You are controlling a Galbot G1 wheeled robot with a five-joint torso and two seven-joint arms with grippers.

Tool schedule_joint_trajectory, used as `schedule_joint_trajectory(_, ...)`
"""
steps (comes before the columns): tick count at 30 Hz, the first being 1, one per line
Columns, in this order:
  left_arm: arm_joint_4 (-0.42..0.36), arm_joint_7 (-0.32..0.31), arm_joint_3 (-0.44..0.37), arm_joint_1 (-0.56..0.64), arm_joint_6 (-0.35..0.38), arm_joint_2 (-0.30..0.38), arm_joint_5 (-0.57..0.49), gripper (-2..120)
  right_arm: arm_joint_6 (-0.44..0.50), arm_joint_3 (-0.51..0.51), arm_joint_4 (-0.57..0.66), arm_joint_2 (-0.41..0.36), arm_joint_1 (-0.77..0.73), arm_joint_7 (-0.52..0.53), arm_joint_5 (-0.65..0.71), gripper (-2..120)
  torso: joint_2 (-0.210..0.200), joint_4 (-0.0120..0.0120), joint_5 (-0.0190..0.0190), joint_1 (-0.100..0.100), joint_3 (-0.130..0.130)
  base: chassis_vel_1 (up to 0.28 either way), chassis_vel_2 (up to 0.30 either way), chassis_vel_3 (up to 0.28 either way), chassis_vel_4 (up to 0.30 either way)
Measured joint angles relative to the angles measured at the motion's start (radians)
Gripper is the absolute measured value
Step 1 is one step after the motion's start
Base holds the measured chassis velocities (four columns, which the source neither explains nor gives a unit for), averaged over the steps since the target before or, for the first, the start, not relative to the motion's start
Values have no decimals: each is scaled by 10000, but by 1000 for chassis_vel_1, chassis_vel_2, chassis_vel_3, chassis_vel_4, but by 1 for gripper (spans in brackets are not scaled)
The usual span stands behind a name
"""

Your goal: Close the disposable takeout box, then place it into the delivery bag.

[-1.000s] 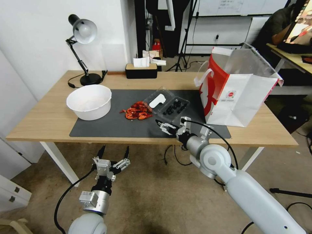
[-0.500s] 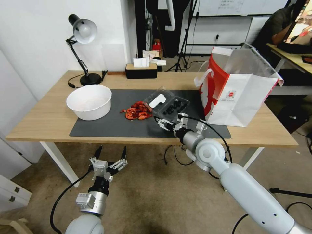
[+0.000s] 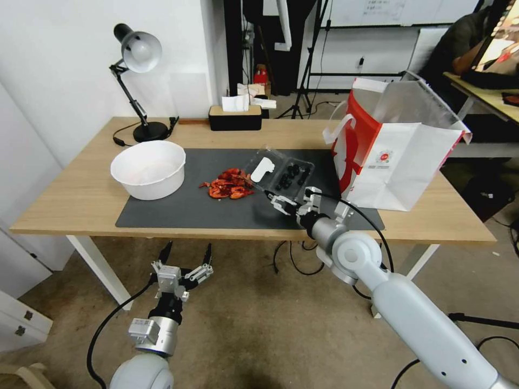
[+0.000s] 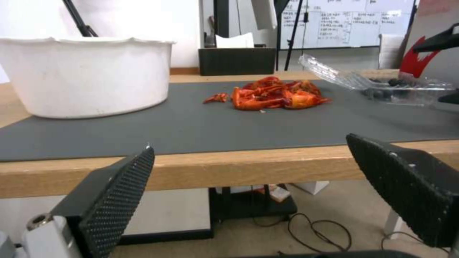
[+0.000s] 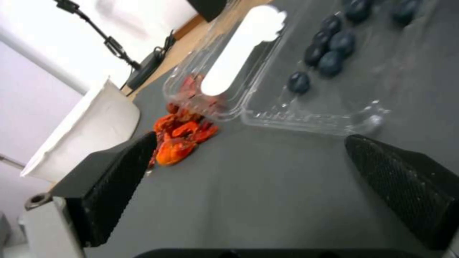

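The disposable takeout box [image 3: 282, 173] lies open on the dark mat, its lid with a white label folded back to the left and dark berries in its base. My right gripper [image 3: 289, 196] hovers open just in front of the box's near edge, not touching it. In the right wrist view the box [image 5: 306, 71] sits just beyond the spread fingers [image 5: 119, 172]. The delivery bag [image 3: 400, 156] stands open at the table's right end. My left gripper [image 3: 189, 249] hangs open below the table's front edge, holding nothing.
A round white bowl [image 3: 148, 168] sits at the mat's left end, and a pile of red crawfish [image 3: 228, 185] lies beside the box's lid. A desk lamp [image 3: 138, 81] and a black tissue box [image 3: 235, 116] stand at the back.
My right gripper has moved forward and a little to the right, closer to the box's near edge. The left arm has barely shifted.
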Motion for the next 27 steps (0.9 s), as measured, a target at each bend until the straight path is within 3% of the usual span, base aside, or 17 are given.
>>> schedule_joint_trajectory(15, 145, 11, 145, -124, -101, 173, -71, 100, -106, 825, 708, -472, -974, -394, -72, 100, 0, 0, 2, 0, 0, 0, 0, 0, 0)
schedule_joint_trajectory(19, 147, 12, 169, -141, -104, 167, -80, 100, -193, 603, 893, -557, -1028, -848, -151, 100, 0, -3, 0, -1, -1, 0, 0, 0, 0)
schedule_joint_trajectory(27, 128, 12, 142, -60, -123, 165, -69, 100, -180, -162, -26, 81, -4, -880, -173, 100, -2, 5, 1, -1, 0, 0, 0, 0, 0)
